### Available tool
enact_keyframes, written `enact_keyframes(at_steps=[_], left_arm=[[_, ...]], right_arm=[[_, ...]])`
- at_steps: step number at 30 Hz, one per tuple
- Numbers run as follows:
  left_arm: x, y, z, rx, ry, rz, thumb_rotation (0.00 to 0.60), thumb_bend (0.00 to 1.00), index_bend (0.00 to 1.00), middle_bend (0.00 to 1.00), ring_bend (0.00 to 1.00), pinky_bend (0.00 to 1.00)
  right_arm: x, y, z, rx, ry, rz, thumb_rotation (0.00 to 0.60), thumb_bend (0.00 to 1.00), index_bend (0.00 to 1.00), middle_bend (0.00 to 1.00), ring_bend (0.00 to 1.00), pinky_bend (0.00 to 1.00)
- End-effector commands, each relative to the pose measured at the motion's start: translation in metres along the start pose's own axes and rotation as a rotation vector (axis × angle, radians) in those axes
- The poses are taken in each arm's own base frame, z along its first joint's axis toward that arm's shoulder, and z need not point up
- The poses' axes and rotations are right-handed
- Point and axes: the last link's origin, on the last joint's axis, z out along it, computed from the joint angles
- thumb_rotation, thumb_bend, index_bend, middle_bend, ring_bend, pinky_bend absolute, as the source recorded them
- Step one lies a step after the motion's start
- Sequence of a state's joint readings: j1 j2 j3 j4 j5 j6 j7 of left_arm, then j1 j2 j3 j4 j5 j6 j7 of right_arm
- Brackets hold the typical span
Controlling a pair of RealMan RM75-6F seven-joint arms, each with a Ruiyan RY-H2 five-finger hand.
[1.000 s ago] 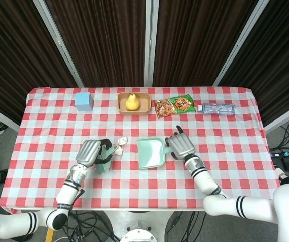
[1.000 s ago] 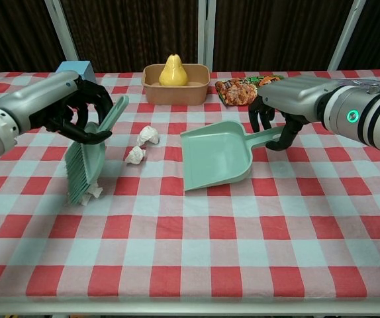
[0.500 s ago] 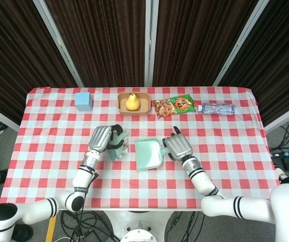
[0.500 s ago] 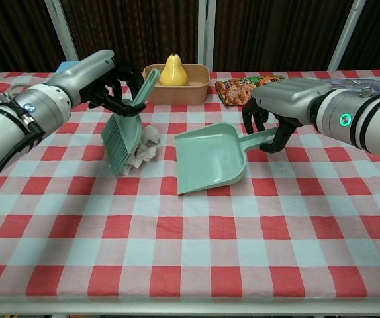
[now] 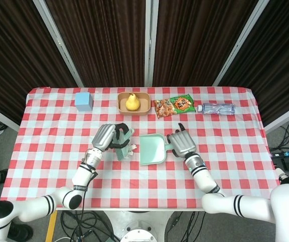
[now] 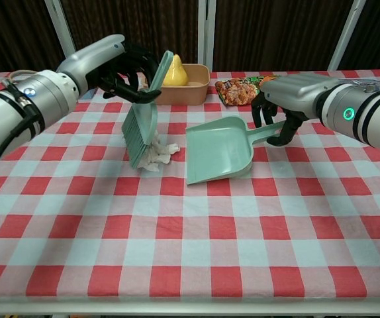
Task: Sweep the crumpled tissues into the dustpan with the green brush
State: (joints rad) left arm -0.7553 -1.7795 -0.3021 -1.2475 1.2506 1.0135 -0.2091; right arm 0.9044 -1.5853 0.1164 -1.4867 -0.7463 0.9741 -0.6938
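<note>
My left hand (image 6: pixel 120 69) (image 5: pixel 105 137) grips the handle of the green brush (image 6: pixel 142 122) (image 5: pixel 123 147), whose bristles stand on the cloth. White crumpled tissues (image 6: pixel 159 154) (image 5: pixel 132 150) lie bunched against the bristles' right side, a short way left of the dustpan's mouth. The pale green dustpan (image 6: pixel 219 151) (image 5: pixel 151 149) rests on the table. Its handle is held by my right hand (image 6: pixel 279 106) (image 5: pixel 183 143).
At the back stand a tan tray (image 5: pixel 143 103) with a yellow pear (image 5: pixel 131 102), a snack packet (image 5: pixel 173 106), a water bottle (image 5: pixel 216 108) and a blue box (image 5: pixel 83 101). The red checked tablecloth (image 6: pixel 190 252) covers the table.
The left hand has carried the brush to the right, pushing the tissues together and closer to the dustpan. The right hand has shifted the dustpan slightly to the right.
</note>
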Motion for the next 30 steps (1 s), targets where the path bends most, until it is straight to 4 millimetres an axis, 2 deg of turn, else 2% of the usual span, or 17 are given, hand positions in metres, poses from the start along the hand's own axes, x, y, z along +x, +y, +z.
enact_keyframes(at_steps=[1,5,8,12,21,30], left_arm=[[0.012,-0.011,-0.004,0.015,0.015,0.012,0.600,0.49,0.52,0.55,0.64,0.87],[0.021,-0.029,0.003,0.057,0.029,0.049,0.600,0.49,0.52,0.55,0.64,0.87],[0.020,-0.037,0.011,0.082,0.017,0.054,0.600,0.49,0.52,0.55,0.63,0.87],[0.013,-0.039,0.018,0.088,-0.013,0.013,0.600,0.50,0.52,0.55,0.63,0.87],[-0.016,-0.016,0.027,0.017,-0.078,-0.060,0.600,0.50,0.52,0.55,0.63,0.87],[-0.036,0.012,0.040,-0.031,-0.138,-0.203,0.600,0.51,0.52,0.55,0.63,0.87]], right_arm=[[-0.001,0.001,0.001,-0.005,-0.001,0.003,0.600,0.36,0.65,0.58,0.31,0.08],[-0.003,-0.002,0.005,-0.007,-0.002,0.005,0.600,0.36,0.65,0.58,0.31,0.08],[-0.003,-0.008,0.009,-0.006,0.000,0.014,0.600,0.36,0.65,0.58,0.31,0.08],[-0.003,-0.016,0.016,-0.004,0.003,0.034,0.600,0.36,0.66,0.58,0.31,0.08],[-0.006,-0.029,0.022,0.001,0.003,0.036,0.600,0.36,0.66,0.58,0.31,0.08],[-0.007,-0.024,0.022,0.002,0.018,0.055,0.600,0.38,0.66,0.58,0.31,0.08]])
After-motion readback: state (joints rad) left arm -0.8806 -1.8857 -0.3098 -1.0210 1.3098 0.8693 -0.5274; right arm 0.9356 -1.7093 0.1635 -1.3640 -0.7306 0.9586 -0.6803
